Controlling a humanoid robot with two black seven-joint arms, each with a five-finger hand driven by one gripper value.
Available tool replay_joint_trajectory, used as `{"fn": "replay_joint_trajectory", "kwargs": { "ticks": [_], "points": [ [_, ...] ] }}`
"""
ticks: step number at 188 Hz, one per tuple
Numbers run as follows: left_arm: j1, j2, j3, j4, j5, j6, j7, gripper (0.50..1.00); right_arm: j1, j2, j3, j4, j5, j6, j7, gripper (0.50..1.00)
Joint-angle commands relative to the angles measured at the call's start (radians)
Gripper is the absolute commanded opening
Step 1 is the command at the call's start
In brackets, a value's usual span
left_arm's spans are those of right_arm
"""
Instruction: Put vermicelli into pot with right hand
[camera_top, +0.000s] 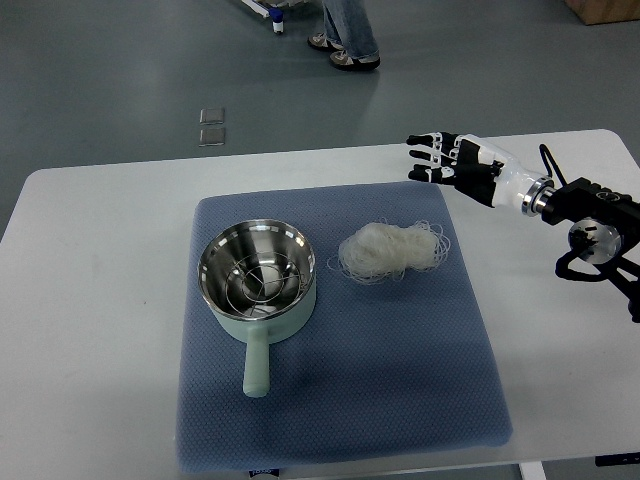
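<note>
While nothing is held, the right robot hand (447, 160) is seen with fingers spread; vermicelli (392, 251) is found near below-left, the pot (257, 282) farther left.

One pot (257, 285), one bundle of vermicelli (392, 250), one blue mat (400, 370), one white surface (90, 300), one robot hand (455, 162), two floor plates (211, 125).

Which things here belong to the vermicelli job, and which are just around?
Job: vermicelli; pot; right hand, open, holding nothing.
Around: blue mat; table; a person's feet on the floor; two small floor plates.
</note>
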Motion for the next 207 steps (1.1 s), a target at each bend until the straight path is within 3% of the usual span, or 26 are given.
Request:
{"fn": "replay_joint_trajectory", "kwargs": {
  "ticks": [1,70,132,166,207],
  "points": [
    [0.000,0.000,-0.002,0.000,-0.005,-0.005,0.000,1.000,-0.001,0.000,0.001,-0.001,-0.001,-0.005,0.003,0.975],
    [0.000,0.000,0.001,0.011,-0.006,-0.005,0.002,1.000,0.038,0.000,-0.002,-0.001,-0.074,-0.016,0.012,0.975],
    [0.000,0.000,0.001,0.012,-0.006,0.003,0.002,1.000,0.107,-0.002,-0.019,0.069,-0.800,-0.016,0.107,0.975],
    [0.000,0.000,0.001,0.012,-0.006,0.003,0.002,1.000,0.192,-0.045,-0.091,0.127,-0.994,0.050,0.103,0.975],
    [0.000,0.000,0.001,0.012,-0.006,0.003,0.002,1.000,0.281,-0.037,-0.246,0.129,-1.043,0.041,0.090,0.975]
  ]
}}
